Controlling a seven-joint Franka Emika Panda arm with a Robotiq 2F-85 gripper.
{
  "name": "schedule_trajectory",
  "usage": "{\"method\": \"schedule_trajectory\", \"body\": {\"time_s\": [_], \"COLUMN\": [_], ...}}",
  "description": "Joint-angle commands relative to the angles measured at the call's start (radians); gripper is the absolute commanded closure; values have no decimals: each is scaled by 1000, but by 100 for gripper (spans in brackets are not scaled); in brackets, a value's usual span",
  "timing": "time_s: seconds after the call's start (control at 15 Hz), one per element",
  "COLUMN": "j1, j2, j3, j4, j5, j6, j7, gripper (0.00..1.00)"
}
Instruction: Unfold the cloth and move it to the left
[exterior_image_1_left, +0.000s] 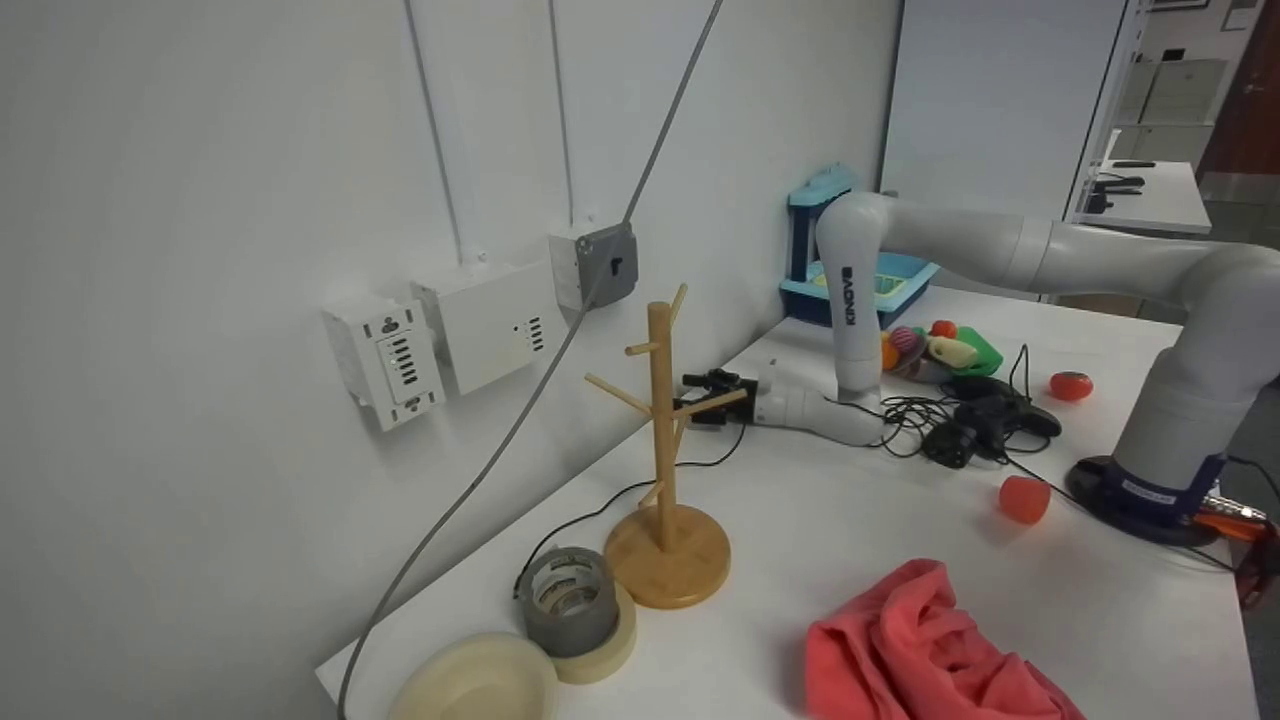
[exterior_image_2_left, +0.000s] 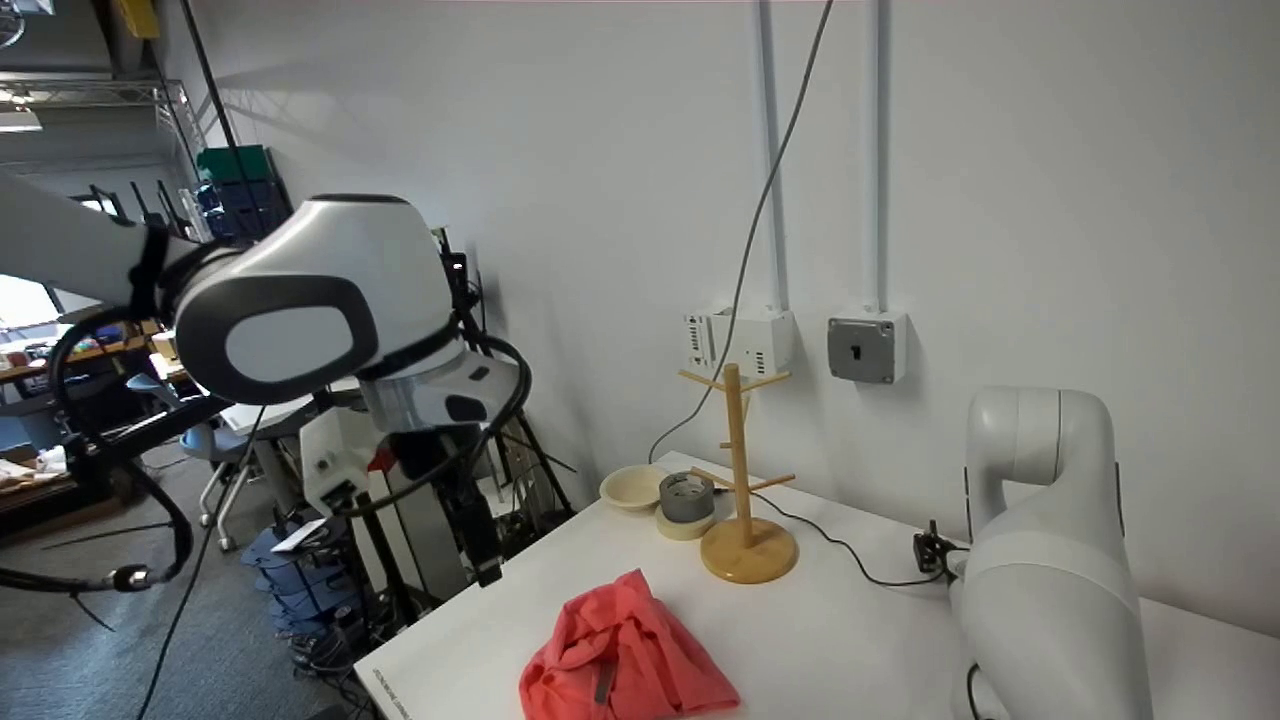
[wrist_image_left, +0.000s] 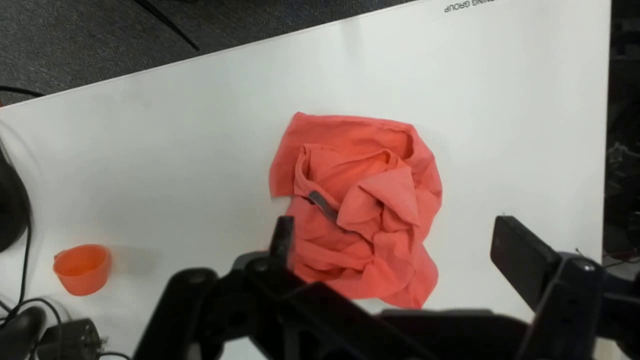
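1. Black two-fingered gripper (wrist_image_left: 394, 227): fingers (wrist_image_left: 522, 255) spread wide apart, gripping only air.
2. Coral pinkish-red soft fabric cloth (wrist_image_left: 355, 200): wrinkled, heaped in uneven folds on the flat white table (wrist_image_left: 175, 160).
3. In an exterior view, the gripper hangs raised, clear of the cloth; in the wrist view, the cloth shows mostly between the fingers.
4. In both exterior views, the cloth lies apart from the light-brown wooden stand (exterior_image_1_left: 664, 455) with the round base.

"KINOVA" (exterior_image_1_left: 848, 296) marks a white arm (exterior_image_1_left: 960, 243), well apart from the end effector (wrist_image_left: 395, 232); in the wrist view, "NING GROUP" (wrist_image_left: 470, 6), upside down, stands on the table (wrist_image_left: 520, 125) beyond the end effector.
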Motion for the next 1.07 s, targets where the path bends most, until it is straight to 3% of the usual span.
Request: {"method": "schedule_trajectory", "body": {"time_s": [0.0, 0.33, 0.4, 0.6, 1.0], "j1": [-5, 5, 7, 7, 4], "j2": [180, 375, 297, 366, 391], "j3": [-6, -6, -8, -8, -9], "j4": [26, 124, 54, 104, 119], "j5": [-54, -105, -87, -92, -99], "j6": [94, 109, 121, 121, 144], "j7": [-18, -34, -14, -16, -13], "gripper": [0, 0, 0, 0, 0]}}
